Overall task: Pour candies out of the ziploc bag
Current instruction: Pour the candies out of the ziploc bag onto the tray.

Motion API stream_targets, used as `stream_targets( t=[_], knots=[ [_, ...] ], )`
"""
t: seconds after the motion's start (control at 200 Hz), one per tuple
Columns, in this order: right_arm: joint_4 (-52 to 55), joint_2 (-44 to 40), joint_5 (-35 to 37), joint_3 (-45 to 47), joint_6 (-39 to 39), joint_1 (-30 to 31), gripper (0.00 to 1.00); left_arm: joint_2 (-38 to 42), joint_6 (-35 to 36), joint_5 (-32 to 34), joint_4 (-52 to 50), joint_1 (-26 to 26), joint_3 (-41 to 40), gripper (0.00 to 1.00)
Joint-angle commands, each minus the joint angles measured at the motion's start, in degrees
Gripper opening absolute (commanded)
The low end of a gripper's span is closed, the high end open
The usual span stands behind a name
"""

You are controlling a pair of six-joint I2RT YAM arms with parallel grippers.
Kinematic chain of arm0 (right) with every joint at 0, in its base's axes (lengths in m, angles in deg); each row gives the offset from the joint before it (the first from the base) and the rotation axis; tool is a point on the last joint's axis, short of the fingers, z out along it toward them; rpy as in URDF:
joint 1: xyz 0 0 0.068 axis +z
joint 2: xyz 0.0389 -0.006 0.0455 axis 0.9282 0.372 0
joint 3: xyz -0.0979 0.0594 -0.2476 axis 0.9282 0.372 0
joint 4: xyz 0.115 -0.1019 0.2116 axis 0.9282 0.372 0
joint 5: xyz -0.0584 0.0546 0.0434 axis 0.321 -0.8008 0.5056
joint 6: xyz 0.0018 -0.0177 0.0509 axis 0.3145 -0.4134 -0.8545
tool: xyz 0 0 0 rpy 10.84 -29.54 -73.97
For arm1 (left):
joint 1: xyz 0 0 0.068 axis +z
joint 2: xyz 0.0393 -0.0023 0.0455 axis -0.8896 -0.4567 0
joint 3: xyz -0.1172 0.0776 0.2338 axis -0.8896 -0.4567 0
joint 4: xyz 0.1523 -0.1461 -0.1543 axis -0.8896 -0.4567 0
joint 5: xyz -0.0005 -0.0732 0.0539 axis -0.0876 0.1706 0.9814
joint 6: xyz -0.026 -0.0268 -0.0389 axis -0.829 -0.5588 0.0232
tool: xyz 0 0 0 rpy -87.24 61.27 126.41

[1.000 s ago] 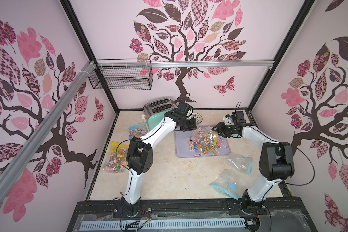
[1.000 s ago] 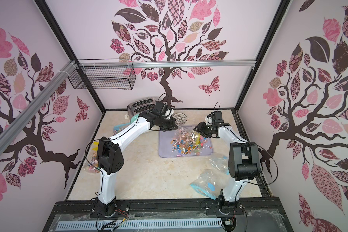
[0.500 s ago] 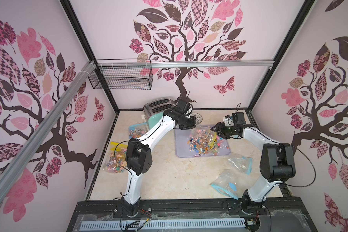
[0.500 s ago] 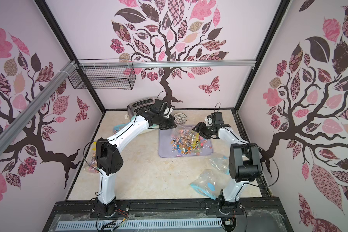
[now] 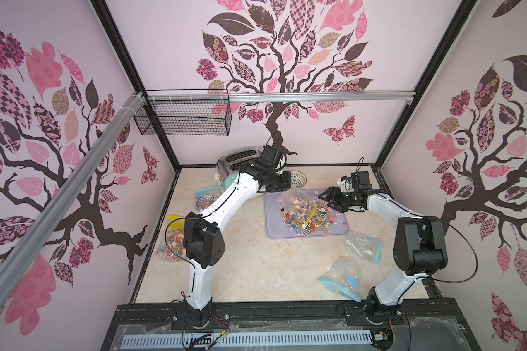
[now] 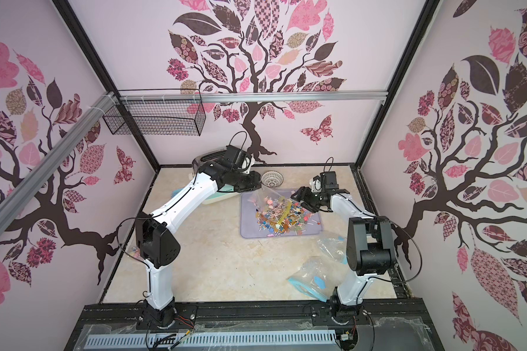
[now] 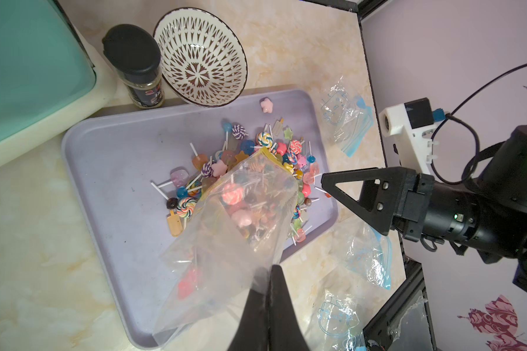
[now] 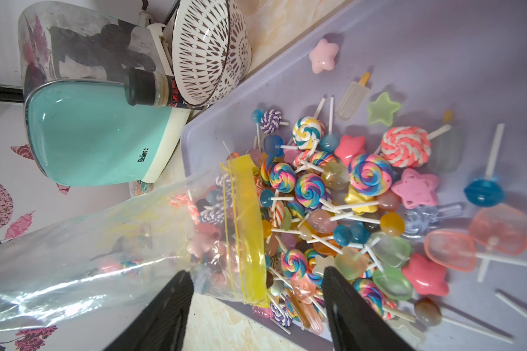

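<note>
A clear ziploc bag (image 7: 232, 237) with a yellow zip strip hangs mouth-down over the lavender tray (image 7: 119, 170). My left gripper (image 7: 271, 269) is shut on the bag's bottom corner, above the tray's far left side (image 5: 282, 187). Candies (image 8: 332, 197), small coloured lollipops and stars, lie heaped on the tray (image 5: 271, 225) at the bag's mouth, and some remain inside the bag (image 8: 104, 252). My right gripper (image 8: 256, 272) is open. Its fingers stand on either side of the yellow zip edge without gripping it. In both top views it sits at the tray's right side (image 5: 327, 199) (image 6: 300, 199).
A teal toaster (image 5: 238, 164), a patterned bowl (image 7: 201, 57) and a black-capped spice jar (image 7: 134, 67) stand behind the tray. Two empty bags (image 5: 362, 247) (image 5: 341, 279) lie front right. Two filled candy bags (image 5: 206, 197) (image 5: 172, 240) lie by the left wall.
My right gripper's jaws have spread wider and no longer pinch the bag's mouth. The left gripper has stayed shut on the bag and shifted slightly towards the back.
</note>
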Motion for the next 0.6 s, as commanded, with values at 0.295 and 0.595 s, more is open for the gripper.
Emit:
stream_targets(
  t=[0.295, 0.595],
  knots=[
    [0.3, -1.5, -0.9, -0.3, 0.7, -0.4, 0.74, 3.8, 1.8, 1.3, -1.5, 1.2, 0.8, 0.0],
    [0.7, -1.7, -0.7, -0.4, 0.9, -0.4, 0.76, 2.9, 3.0, 0.9, -5.0, 1.1, 3.2, 0.0]
  ],
)
